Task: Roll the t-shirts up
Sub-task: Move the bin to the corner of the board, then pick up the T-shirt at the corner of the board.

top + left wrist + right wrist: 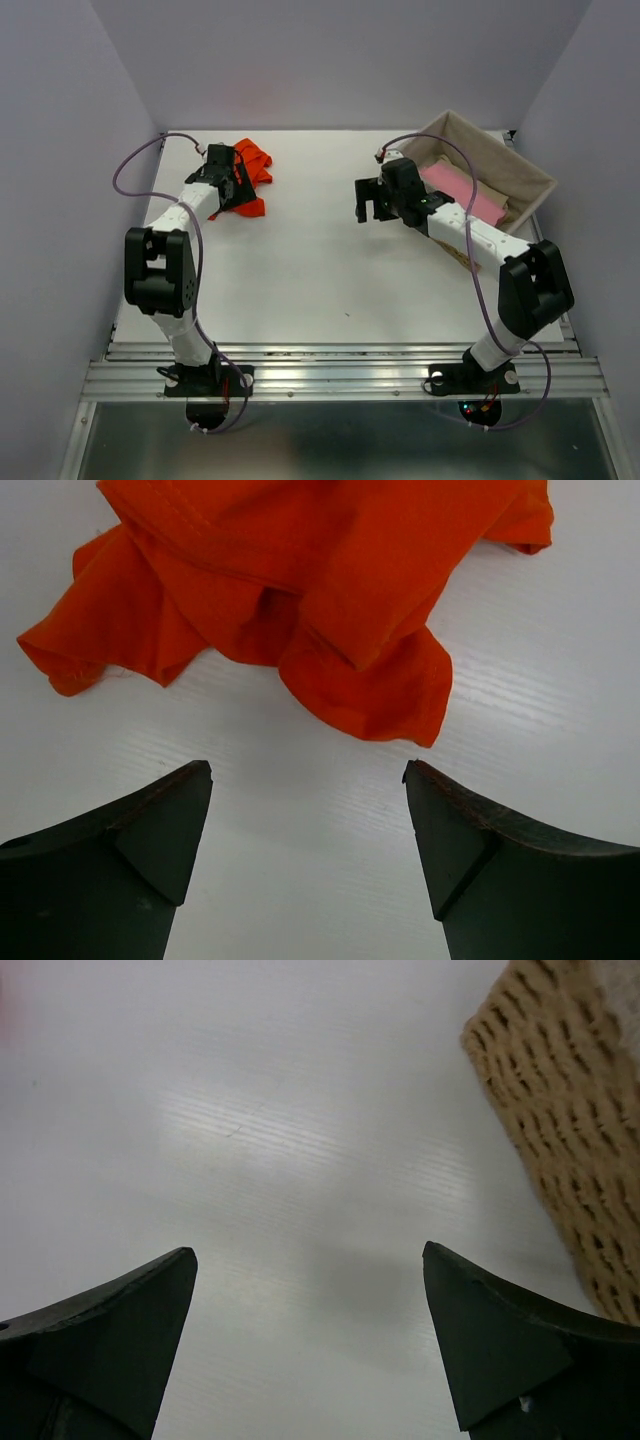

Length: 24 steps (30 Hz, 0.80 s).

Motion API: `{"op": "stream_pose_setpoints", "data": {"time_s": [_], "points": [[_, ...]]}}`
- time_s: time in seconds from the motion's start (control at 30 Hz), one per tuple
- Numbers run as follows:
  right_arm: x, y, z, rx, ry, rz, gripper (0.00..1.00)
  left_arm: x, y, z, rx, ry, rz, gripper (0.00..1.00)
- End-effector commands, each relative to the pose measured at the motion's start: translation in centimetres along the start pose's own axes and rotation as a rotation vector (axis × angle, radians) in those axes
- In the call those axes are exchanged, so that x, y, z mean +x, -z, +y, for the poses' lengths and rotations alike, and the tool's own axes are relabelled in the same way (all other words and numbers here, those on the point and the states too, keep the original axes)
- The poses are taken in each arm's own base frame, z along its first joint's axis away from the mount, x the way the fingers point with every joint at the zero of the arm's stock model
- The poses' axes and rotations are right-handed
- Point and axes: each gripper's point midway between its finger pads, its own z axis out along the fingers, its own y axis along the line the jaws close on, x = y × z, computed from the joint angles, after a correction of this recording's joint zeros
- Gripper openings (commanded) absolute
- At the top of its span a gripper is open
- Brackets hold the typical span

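Two shirts show for sure, maybe a third. Orange-red t-shirt (256, 164) sits far-left on the white table (320, 280), crumpled and not rolled, with hems and one sleeve flopping loose toward the near side. Left gripper (310, 780) hovers right at its near edge. The wrist cam shows both dark fingers (150, 850) spread wide with bare tabletop between them, cloth just past the tips, nothing grasped.

Over on the right, one wicker basket (500, 165) sits at the far-right corner, angled to the table edge. Pink t-shirt (462, 190) lies flat inside it. There's a paler fold beside the pink, but can't tell if that's a shirt or the lining.

Right gripper (310, 1260) hangs over bare table just left of the basket, jaws apart and empty. Its cam catches the basket's woven side at upper right, clear of the fingers.

Count: 2 arms, 2 grippers, 1 basket. One purple cable loops along each arm. The grippers are well apart, orange shirt by the left one and basket by the right.
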Motion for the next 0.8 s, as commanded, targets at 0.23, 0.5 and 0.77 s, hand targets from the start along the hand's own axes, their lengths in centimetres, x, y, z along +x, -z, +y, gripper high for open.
{"op": "stream_pose_setpoints", "data": {"time_s": [0.23, 0.5, 0.77], "points": [[2.5, 3.9, 3.1, -0.098, -0.068, 0.002, 1.0, -7.5, -3.9, -2.3, -0.041, 0.009, -0.134, 0.7], [4.1, 3.7, 1.4, -0.014, -0.085, 0.029, 1.0, -7.8, -5.7, -4.2, 0.008, -0.038, -0.065, 0.0], [1.7, 3.4, -2.4, 0.175, -0.009, 0.001, 1.0, -9.6, 1.7, -7.7, 0.224, -0.062, -0.139, 0.0]]}}
